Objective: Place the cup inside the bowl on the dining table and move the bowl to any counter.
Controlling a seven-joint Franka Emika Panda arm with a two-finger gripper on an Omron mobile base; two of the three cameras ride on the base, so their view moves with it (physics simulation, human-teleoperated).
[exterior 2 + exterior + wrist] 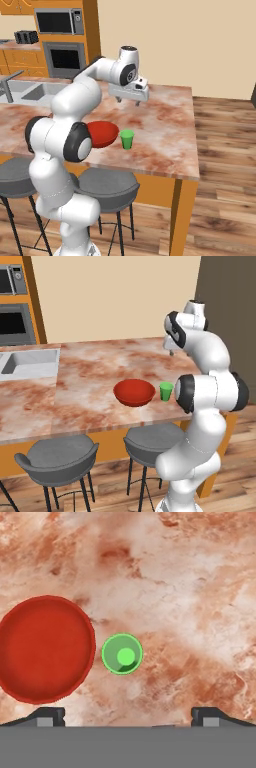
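Cup (122, 654) upright just beside bowl (45, 649); jaws wide apart above, empty.

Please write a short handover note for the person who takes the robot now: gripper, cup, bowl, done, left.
Gripper: open, empty, above the dining table, fingers pointing down.
Cup: upright on the table beside the bowl, a small gap between them.
Bowl: empty, near the stool-side edge.
Done: nothing placed yet.
Left: grasp the cup, put it in the bowl, carry the bowl to a counter.

Even bright rendered light; soft faint shadows; no glare; slightly pixelated.
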